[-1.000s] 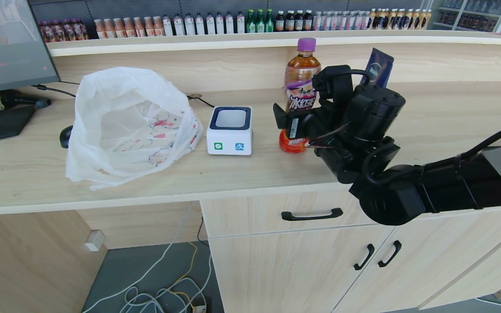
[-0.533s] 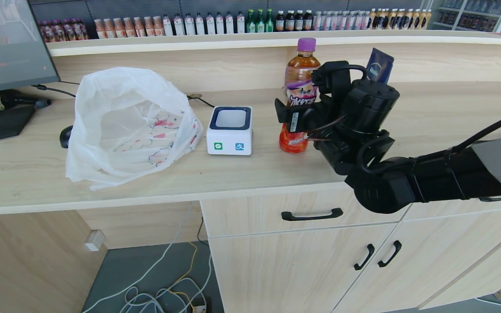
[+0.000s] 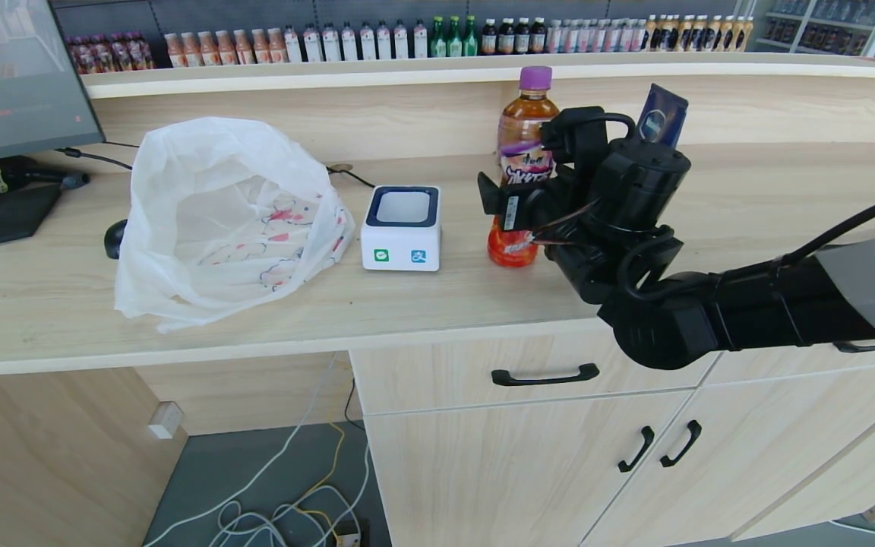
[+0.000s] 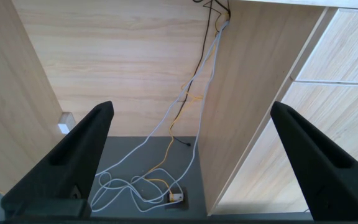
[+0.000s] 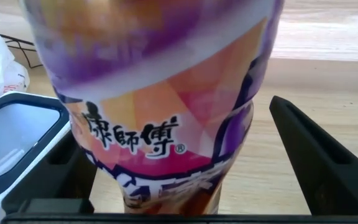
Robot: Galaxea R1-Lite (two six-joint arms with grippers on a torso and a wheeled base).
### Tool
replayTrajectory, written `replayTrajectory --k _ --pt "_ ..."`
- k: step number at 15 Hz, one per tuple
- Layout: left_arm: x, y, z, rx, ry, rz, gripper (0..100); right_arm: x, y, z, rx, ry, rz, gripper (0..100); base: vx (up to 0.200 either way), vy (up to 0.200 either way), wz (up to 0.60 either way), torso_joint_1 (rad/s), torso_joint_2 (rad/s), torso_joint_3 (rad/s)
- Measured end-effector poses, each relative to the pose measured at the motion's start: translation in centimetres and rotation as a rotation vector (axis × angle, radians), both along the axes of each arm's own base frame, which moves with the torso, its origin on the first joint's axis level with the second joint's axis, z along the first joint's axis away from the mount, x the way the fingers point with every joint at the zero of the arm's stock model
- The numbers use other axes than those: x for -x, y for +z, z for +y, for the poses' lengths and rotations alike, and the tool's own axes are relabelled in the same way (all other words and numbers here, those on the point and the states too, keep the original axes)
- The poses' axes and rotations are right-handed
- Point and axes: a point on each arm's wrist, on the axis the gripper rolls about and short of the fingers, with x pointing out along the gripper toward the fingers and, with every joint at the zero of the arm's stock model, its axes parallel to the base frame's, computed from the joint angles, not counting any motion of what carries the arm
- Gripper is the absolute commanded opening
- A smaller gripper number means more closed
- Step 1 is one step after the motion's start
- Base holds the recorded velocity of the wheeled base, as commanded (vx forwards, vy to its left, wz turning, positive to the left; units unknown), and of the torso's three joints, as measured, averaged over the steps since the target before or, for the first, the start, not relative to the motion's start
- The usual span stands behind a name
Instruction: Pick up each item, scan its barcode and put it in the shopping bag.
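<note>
Bottle [image 3: 522, 125] of orange drink with a purple cap stood upright on the tabletop [image 3: 422, 304], just beside the white scanner [image 3: 401, 226], on the scanner's right; the right hand [image 3: 521, 203] sat around the bottle's lower half, one finger on the scanner side and the other on the far side. In the right wrist view the bottle [image 5: 166, 93] stood between the two fingers [image 5: 319, 155]; a strip of bare tabletop showed between the label and that finger, so the hand was spread and not clamped on the bottle; whether the opposite finger touched the label could not be told; the bottle's base rested on the wood. A dark blue packet [image 3: 661, 114] stood behind the right arm, near the bottle, leaning against the raised back ledge. The white shopping bag [image 3: 217, 220] lay slumped on the tabletop with its mouth gaping toward the robot, just beside the scanner on its left and well apart from the bottle. The left hand [image 4: 191, 109] hung below tabletop level beside the cupboard side, its fingers wide apart, pointing at a tangle of cables [image 4: 148, 186] on the grey floor.
</note>
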Motion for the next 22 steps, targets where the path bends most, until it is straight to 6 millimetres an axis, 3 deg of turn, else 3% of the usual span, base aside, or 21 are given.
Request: replayTrajectory --k 1,2,16,22 --pt "0.0 0.0 0.0 0.0 0.0 0.0 100 -0.1 0.0 0.0 -0.001 0.0 -0.002 100 0.0 0.0 0.0 0.0 0.0 0.0" --pt "0.0 0.0 0.0 0.0 0.0 0.0 100 -0.1 0.0 0.1 -0.002 0.001 -0.003 0 0.0 0.0 0.0 0.0 0.0 0.0" --pt "0.0 0.0 0.0 0.0 0.0 0.0 100 0.1 0.6 0.6 -0.016 0.015 -0.021 0 0.0 0.0 0.0 0.0 0.0 0.0" --pt "0.0 0.0 0.0 0.0 0.0 0.0 100 2.4 2.3 1.5 -0.038 0.05 -0.048 0 0.0 0.0 0.0 0.0 0.0 0.0"
